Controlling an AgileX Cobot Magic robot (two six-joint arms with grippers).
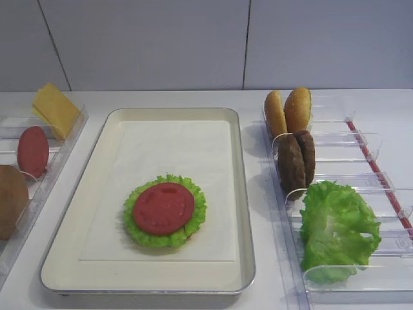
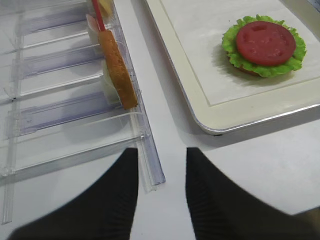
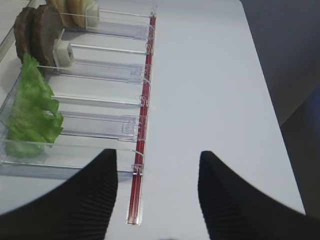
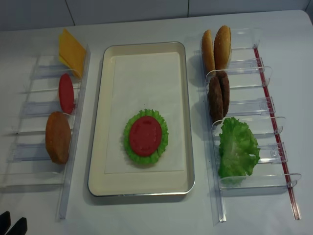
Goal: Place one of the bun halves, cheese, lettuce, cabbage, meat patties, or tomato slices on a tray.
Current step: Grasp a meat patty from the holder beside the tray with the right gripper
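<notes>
Both claws stood parted and empty above the white worktop (image 1: 387,103).
A red round tomato slice (image 1: 163,208) lay on ruffled green lettuce (image 1: 193,223) on the cream rectangular metal tray (image 1: 240,194); right claw (image 3: 157,172) and left claw (image 2: 161,172) hovered beside the clear plastic racks (image 4: 244,105) holding two dark-brown meat patties (image 1: 295,160).

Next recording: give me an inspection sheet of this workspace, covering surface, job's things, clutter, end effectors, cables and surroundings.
Surface: white table, bare in front of the tray.
Job's things: tray holds a stack with lettuce and a tomato slice on top. Right rack: two bun halves, two meat patties, loose lettuce. Left rack: cheese, tomato slice, one orange-brown patty.
Clutter: nothing seen.
End effectors: right end effector open, empty, beside the right rack; left end effector open, empty, near the left rack's end.
Cables: nothing seen.
Surroundings: pale wall panels behind.
</notes>
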